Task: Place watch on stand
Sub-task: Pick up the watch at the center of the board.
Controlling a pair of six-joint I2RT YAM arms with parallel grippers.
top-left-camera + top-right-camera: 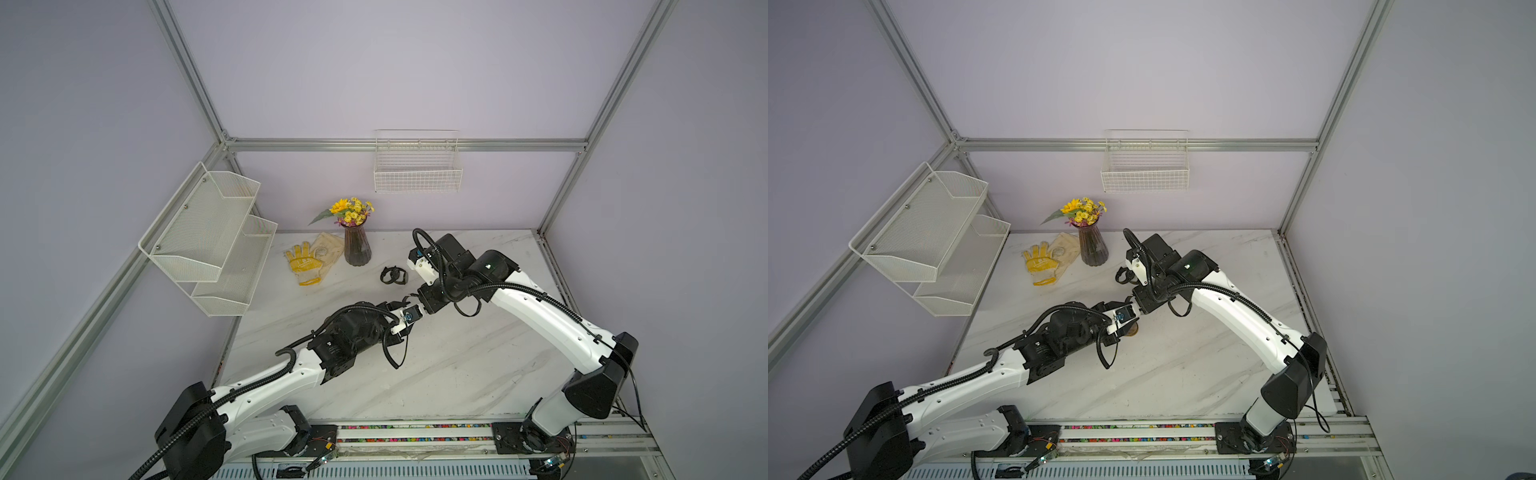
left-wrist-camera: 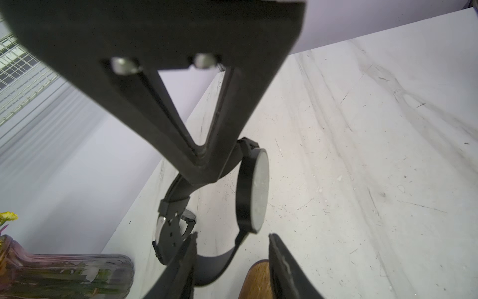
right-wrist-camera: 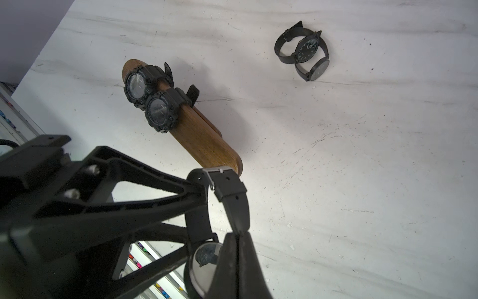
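The watch (image 2: 254, 191) is up in the air, not on the stand (image 3: 204, 134) yet. It hangs just by the bare round end of the stand, and its strap makes a loop. In the right wrist view the buckle looks very near that end, but I cannot tell if they touch.

The right end effector (image 2: 201, 165) is shut tight on the strap, so it is the one holding the watch. The left end effector (image 2: 232, 235) has its fingers apart. The lower strap and the tip of the stand both show between them. I cannot see it holding anything.

A big watch (image 3: 135, 86) and a second big watch (image 3: 161, 112) sit side by side on the other half of the stand. Two thin watches (image 3: 306, 49) lie together on the table (image 3: 362, 181), well apart from the stand.

I think the next job is to pass the strap to the left end effector, and only then to slide the loop over the bare end. That could go wrong in a few ways.
- The loop may be too flat, so it would catch on the round end and push the stand.
- The foot of the stand looks small, so a push might tip it or shake the big watches.
- The strap is thin, so it might slip out of the grip.
- The two end effectors are very close, so they might bump.
- If the left one closes here, it might pinch the stand and not the strap.
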